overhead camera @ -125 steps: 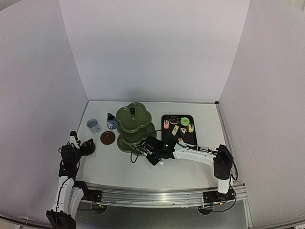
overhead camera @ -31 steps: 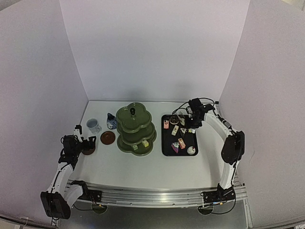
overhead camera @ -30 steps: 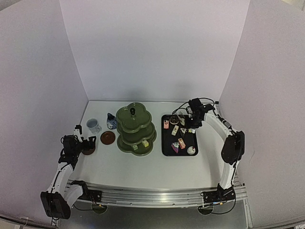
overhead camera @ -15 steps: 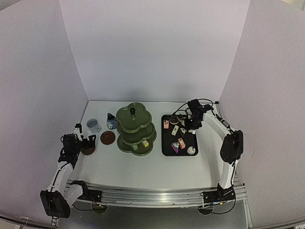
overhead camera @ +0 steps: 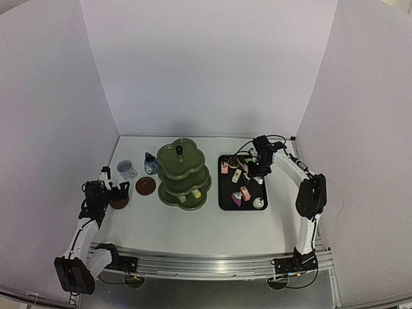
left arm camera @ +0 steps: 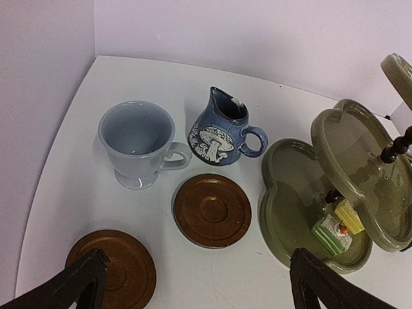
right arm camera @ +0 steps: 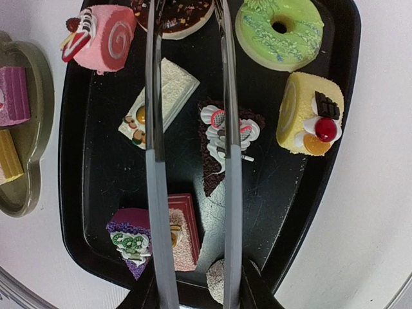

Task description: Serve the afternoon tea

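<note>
The right gripper, clamped on metal tongs over the black rectangular tray beside the dark green three-tier stand, holds their tips at a chocolate donut, seemingly to pinch it; left gripper gapes empty.

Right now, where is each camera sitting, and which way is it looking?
Top: high behind the arms, looking down at the table; both arms, left gripper and right gripper show.
Left wrist: low on the left arm, facing mug, pot, coasters and stand; its open fingers show below.
Right wrist: on the right arm, looking straight down at tray and cakes; its fingers hold tongs.
Shared: both wrist views catch the stand.
</note>
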`<act>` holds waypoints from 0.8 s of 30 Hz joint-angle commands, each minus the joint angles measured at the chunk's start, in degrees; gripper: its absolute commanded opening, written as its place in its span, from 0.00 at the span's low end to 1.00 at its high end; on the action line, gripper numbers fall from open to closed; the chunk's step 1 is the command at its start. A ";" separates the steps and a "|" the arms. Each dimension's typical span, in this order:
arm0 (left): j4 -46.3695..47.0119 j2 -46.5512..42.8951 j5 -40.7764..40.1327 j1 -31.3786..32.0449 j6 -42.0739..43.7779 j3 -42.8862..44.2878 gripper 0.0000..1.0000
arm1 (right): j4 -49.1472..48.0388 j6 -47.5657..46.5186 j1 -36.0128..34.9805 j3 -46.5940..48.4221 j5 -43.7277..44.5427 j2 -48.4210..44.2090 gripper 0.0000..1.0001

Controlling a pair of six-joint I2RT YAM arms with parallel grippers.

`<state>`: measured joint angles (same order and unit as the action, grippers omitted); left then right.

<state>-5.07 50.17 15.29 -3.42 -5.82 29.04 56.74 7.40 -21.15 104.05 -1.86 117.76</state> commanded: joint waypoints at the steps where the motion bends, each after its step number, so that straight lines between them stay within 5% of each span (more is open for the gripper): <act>1: 2.85 -0.87 -0.25 -0.12 0.79 1.90 0.99 | 0.28 -0.69 0.09 1.23 -1.92 0.77 0.24; 9: 2.62 -0.85 0.25 -0.11 2.10 2.26 0.99 | 0.47 -1.21 0.07 -0.29 -0.03 -1.24 0.00; 24: 4.84 0.71 2.11 -0.16 2.66 1.99 0.99 | 0.67 -0.76 0.10 0.65 3.92 -7.19 0.00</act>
<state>-2.58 50.60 16.41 -3.42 -4.20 29.04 57.56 6.39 -21.15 103.70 0.08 114.12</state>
